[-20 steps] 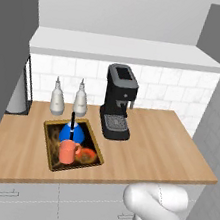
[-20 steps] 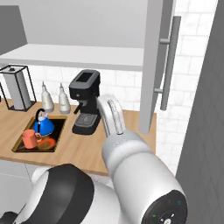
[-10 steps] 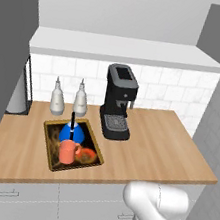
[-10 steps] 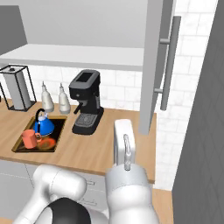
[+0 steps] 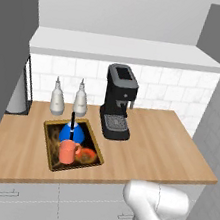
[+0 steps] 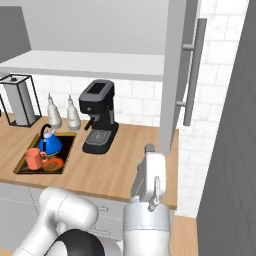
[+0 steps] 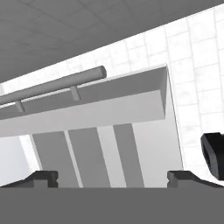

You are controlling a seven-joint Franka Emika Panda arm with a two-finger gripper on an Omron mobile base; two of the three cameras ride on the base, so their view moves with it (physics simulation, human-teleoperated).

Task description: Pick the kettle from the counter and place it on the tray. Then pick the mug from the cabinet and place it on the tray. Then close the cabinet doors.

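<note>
The blue kettle [image 5: 71,132] [image 6: 50,144] and the orange-red mug [image 5: 67,152] [image 6: 33,159] both stand on the dark gold-rimmed tray [image 5: 51,145] [image 6: 66,147], which lies on the light-wood counter [image 5: 156,147]. The cabinet doors hang open: the left one [image 5: 9,39] and the right one [image 6: 174,75] with its long bar handle [image 6: 192,70] [image 7: 57,84]. My gripper [image 6: 149,150] [image 7: 111,178] is open and holds nothing. It sits just below the right door's lower edge [image 7: 96,109] and faces it. The cabinet's white shelf [image 5: 122,48] is bare.
A black coffee machine [image 5: 118,101] [image 6: 98,115] stands right of the tray. Two white bottles [image 5: 68,97] and a paper-towel holder [image 6: 20,100] sit at the back left. A grey wall [image 6: 230,150] closes off the right side.
My arm has swung right and down, away from the coffee machine, bringing the hand under the right door. Kettle, mug and tray have stayed put.
</note>
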